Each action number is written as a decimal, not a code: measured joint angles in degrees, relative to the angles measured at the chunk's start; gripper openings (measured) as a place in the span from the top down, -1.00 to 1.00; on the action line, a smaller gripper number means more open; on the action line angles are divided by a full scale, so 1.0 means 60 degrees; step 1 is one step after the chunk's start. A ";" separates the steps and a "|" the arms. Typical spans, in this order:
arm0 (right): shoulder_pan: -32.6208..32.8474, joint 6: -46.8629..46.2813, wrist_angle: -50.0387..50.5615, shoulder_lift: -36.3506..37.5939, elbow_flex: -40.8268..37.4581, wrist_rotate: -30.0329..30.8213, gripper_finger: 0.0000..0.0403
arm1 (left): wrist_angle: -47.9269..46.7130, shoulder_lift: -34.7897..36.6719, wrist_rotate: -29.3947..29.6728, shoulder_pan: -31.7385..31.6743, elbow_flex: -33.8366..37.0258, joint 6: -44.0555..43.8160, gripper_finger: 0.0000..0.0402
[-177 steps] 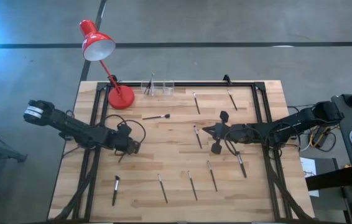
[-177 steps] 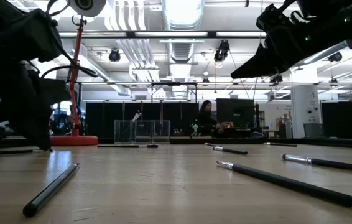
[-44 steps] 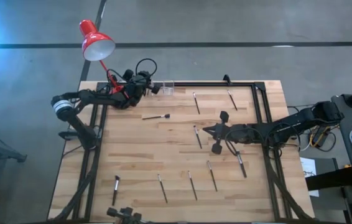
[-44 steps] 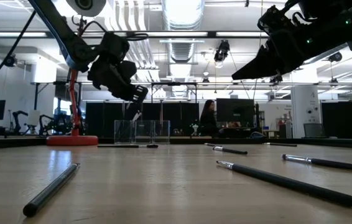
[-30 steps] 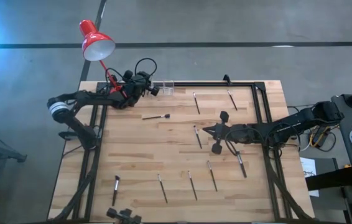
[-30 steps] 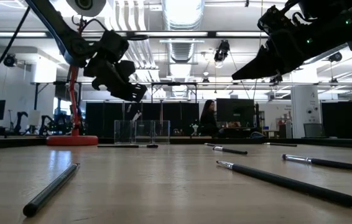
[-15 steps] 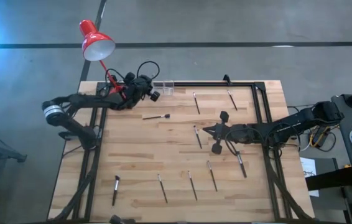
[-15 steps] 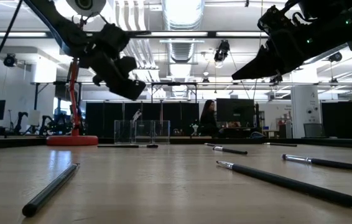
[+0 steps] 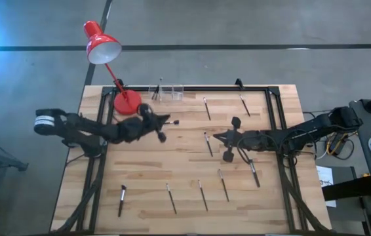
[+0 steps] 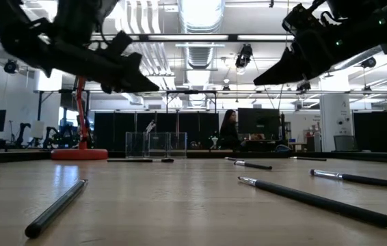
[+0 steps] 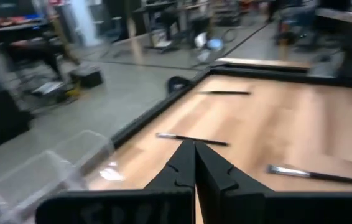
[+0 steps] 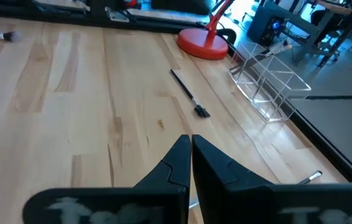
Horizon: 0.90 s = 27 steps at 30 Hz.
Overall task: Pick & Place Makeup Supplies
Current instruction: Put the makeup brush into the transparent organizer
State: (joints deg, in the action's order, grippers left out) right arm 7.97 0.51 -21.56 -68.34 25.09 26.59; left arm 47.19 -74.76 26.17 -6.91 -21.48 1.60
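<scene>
1. From the high view we see the whole wooden table (image 9: 185, 141). The left gripper (image 9: 164, 122) hangs over its far-left part, just in front of the red lamp (image 9: 103, 47) base. The right gripper (image 9: 217, 137) waits over the table's right-centre.
2. In the left wrist view, the left gripper (image 11: 194, 163) has its two fingers pressed together, with nothing between them.
3. In the right wrist view, the right gripper (image 12: 190, 160) is likewise pressed together and empty.
4. From above we count nine makeup brushes lying flat on the table:
   - one (image 9: 172, 122) just beside the left gripper's tip;
   - two at the far edge (image 9: 206, 108) (image 9: 244, 105);
   - one at centre (image 9: 208, 143);
   - one under the right arm (image 9: 253, 174);
   - four along the near side (image 9: 122, 199) (image 9: 171, 198) (image 9: 202, 195) (image 9: 223, 185).
5. A clear acrylic holder (image 9: 166, 92) stands at the far edge, right of the lamp base. At least two brushes stand in it; we cannot count them exactly.
6. The right wrist view shows the holder's (image 12: 269, 85) separate clear compartments, with a brush (image 12: 189, 93) lying between it and the lamp base.
7. The low view shows the room behind the table, where a person (image 10: 228, 130) sits at a desk. It also shows both arms raised clear of the tabletop.
8. We can read no writing or brand in any view. A white band (image 9: 43, 121) wraps the left arm near its base; any text on it is too small to tell.
</scene>
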 joint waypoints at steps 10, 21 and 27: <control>0.0038 -0.2134 0.4482 0.0642 0.1473 0.0081 0.96 | 0.0375 -0.0009 -0.0273 0.1117 0.1228 -0.1203 1.00; 0.1757 -0.7299 0.9612 0.0685 0.2195 0.0503 0.96 | 0.0501 -0.0067 -0.0262 0.1621 0.1451 -0.1724 1.00; 0.3423 -1.0099 1.1061 0.0663 0.2180 0.0499 0.96 | 0.0498 -0.0069 -0.0258 0.1706 0.1451 -0.1743 1.00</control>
State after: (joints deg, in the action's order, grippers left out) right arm 28.51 -60.08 44.81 -64.36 38.17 29.58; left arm 50.18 -75.18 24.62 3.33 -12.78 -8.86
